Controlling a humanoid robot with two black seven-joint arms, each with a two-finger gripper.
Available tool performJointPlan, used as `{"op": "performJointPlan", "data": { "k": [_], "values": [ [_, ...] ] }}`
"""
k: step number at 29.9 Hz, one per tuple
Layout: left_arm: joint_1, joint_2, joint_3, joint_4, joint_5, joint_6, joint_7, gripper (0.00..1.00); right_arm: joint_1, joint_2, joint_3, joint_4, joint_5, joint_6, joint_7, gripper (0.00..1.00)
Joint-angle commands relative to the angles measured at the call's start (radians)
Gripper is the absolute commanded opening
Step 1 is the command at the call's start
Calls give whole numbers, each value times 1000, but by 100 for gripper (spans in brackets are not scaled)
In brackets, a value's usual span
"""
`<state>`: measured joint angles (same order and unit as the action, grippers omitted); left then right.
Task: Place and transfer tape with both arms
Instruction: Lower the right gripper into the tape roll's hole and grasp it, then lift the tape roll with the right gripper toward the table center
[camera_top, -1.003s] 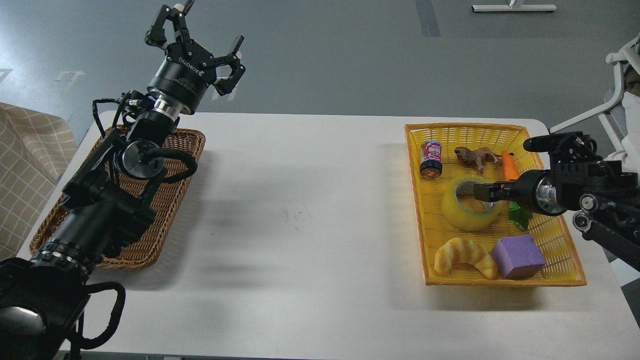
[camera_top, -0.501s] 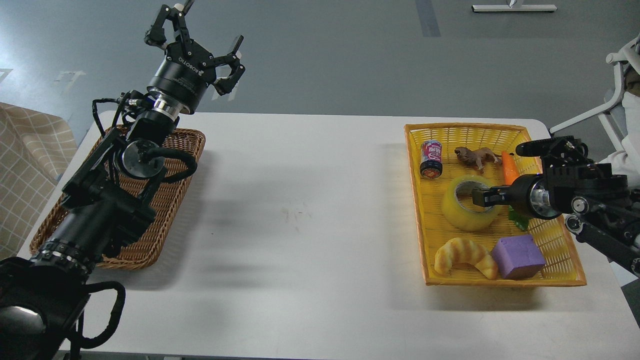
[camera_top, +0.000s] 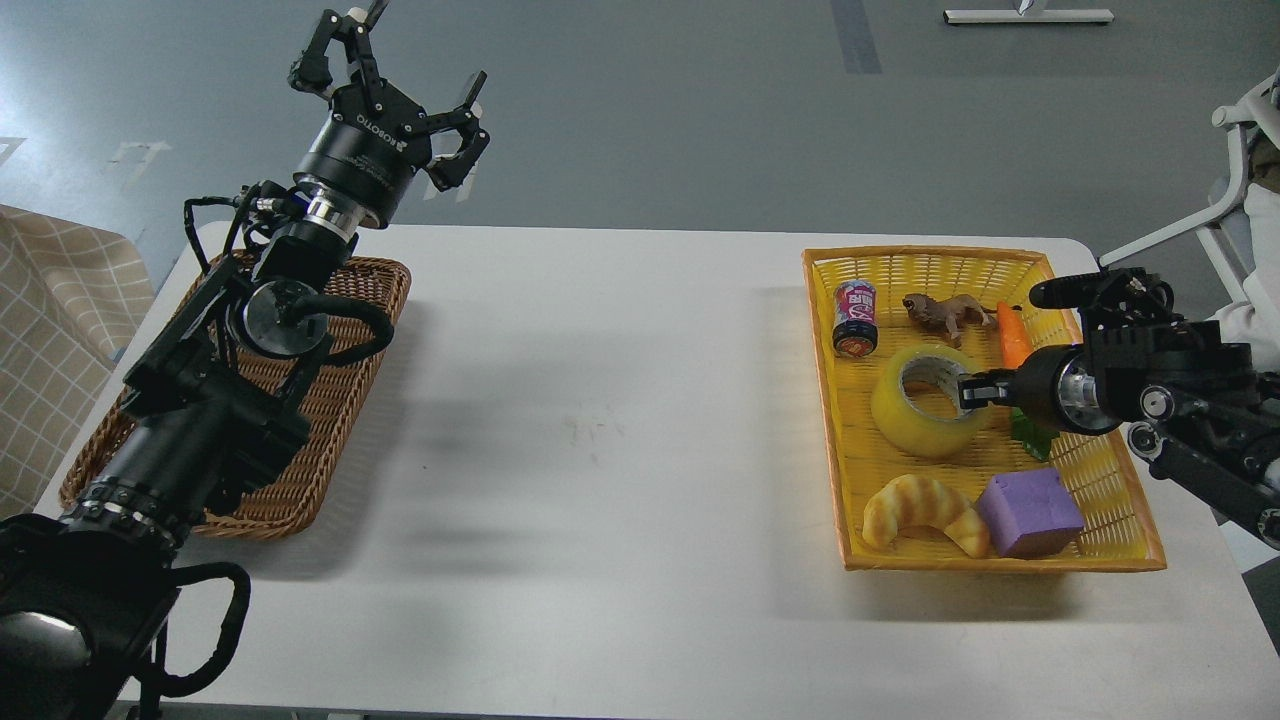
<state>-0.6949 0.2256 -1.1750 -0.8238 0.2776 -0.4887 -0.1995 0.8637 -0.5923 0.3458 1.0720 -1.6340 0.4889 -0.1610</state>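
The tape (camera_top: 915, 425), a thick yellowish roll with a grey-white core, lies flat in the middle of the yellow basket (camera_top: 925, 255) on the table's right side. My right gripper (camera_top: 975, 390) reaches in from the right and sits at the roll's right wall. Its dark fingers are at the rim of the core, and I cannot tell whether they pinch the wall. My left gripper (camera_top: 400, 75) is open and empty. It is raised high over the table's far left edge, above the brown wicker basket (camera_top: 345, 400).
The yellow basket also holds a small can (camera_top: 855, 318), a brown toy animal (camera_top: 945, 312), a carrot (camera_top: 1013, 335), a croissant (camera_top: 920, 510) and a purple block (camera_top: 1030, 512). The white table (camera_top: 600, 420) lies between the two baskets. A white chair frame stands at far right.
My right gripper's tip has drawn back from inside the core to the roll's right wall. The tape and the yellow basket have shifted slightly left. The left arm has not moved.
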Motion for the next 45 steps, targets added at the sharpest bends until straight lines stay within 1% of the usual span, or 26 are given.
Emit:
{"op": "performJointPlan", "data": {
  "k": [1, 4, 8, 10, 14, 18, 24, 26, 30, 31, 33, 34, 40, 45],
  "values": [
    [2, -2, 0, 0, 0, 0, 0, 98, 5, -1, 4, 16, 3, 0, 0, 0],
    [2, -2, 0, 0, 0, 0, 0, 98, 15, -18, 10, 57, 5, 0, 0, 0],
    [0, -2, 0, 0, 0, 0, 0, 98, 34, -90, 73, 178, 6, 0, 0, 0],
    [0, -2, 0, 0, 0, 0, -1, 98, 41, -98, 99, 225, 6, 0, -2, 0],
    [0, -2, 0, 0, 0, 0, 0, 98, 96, -93, 124, 267, 6, 0, -2, 0],
    [-2, -2, 0, 0, 0, 0, 0, 98, 155, -75, 121, 266, 5, 0, -2, 0],
    [2, 0, 0, 0, 0, 0, -1, 98, 196, 63, 110, 217, -4, 0, -3, 0],
    [2, -2, 0, 0, 0, 0, -1, 98, 219, 126, 93, 175, -4, 0, -3, 0],
    [2, -3, 0, 0, 0, 0, -1, 98, 247, 192, 53, 126, -4, 0, -3, 0],
    [2, -3, 1, 0, 0, 0, -1, 98, 253, 227, 36, 102, -6, 0, -3, 1],
    [3, -5, 2, 0, 0, 0, -1, 98, 258, 277, 21, 60, -6, 0, -3, 6],
    [3, -3, 2, 0, 0, 0, -1, 98, 256, 305, 16, 40, -7, 0, -3, 6],
    [2, -2, 0, 0, 0, 0, -3, 98, 261, 405, -45, -13, -10, 0, -3, 6],
    [3, -6, 0, 0, 0, 0, -8, 98, 245, 465, -85, -55, -15, 0, -3, 6]
  ]
}}
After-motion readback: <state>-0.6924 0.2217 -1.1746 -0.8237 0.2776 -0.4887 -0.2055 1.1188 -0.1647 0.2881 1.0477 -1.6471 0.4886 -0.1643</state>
